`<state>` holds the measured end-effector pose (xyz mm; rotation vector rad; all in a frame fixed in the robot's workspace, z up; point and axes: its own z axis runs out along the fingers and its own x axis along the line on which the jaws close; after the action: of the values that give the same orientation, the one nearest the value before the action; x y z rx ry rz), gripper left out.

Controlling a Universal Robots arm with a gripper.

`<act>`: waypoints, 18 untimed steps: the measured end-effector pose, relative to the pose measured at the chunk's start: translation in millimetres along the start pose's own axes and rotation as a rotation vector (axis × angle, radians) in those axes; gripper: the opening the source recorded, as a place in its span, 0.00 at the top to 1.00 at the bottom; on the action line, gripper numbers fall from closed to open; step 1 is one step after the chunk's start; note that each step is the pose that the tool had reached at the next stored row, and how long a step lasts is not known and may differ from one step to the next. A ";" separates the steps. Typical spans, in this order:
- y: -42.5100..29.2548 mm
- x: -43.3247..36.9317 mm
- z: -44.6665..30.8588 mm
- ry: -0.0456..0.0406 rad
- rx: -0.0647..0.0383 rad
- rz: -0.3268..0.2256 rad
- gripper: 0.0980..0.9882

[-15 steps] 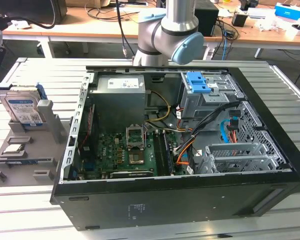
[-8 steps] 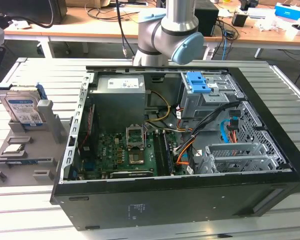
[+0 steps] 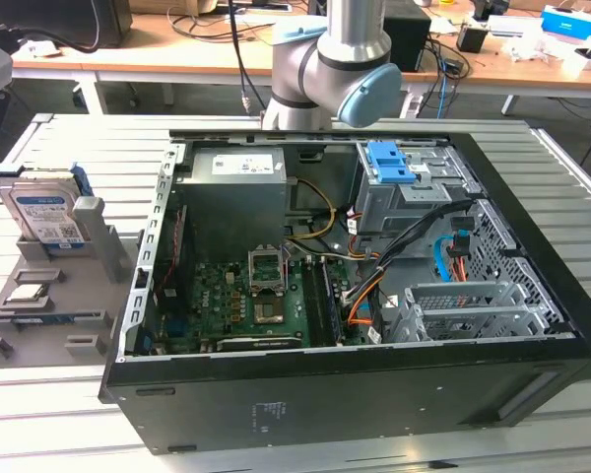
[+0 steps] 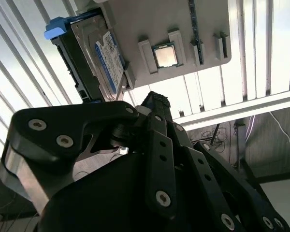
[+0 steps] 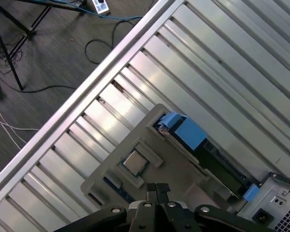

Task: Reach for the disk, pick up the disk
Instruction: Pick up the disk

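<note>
At the exterior view's left, the disk (image 3: 47, 212) stands on edge, tilted, in a grey holder (image 3: 97, 251). A processor chip (image 3: 27, 294) lies nearer on the same holder. The open computer case (image 3: 355, 394) sits to the right. In the first wrist view, the gripper (image 5: 157, 189) hangs above the holder, jaws clenched on nothing, well apart from the disk.

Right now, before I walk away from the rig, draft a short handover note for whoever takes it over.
End effector: shut, holding nothing, above the grey holder, nearest the processor chip.
Disk: propped on edge in that holder, at the exterior view's left, outside the computer case, untouched.
Done: nothing grasped.
Left: the reach to the disk, then the pick-up.
</note>
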<state>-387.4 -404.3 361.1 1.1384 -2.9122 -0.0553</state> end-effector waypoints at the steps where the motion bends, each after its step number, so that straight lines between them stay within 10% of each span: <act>1: 0.0 0.0 0.0 0.0004 0.000 -0.010 0.99; 18: 0.0 0.0 0.0 0.0075 0.000 -0.198 0.99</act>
<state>-387.4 -404.3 361.1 1.4190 -2.7824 -0.0528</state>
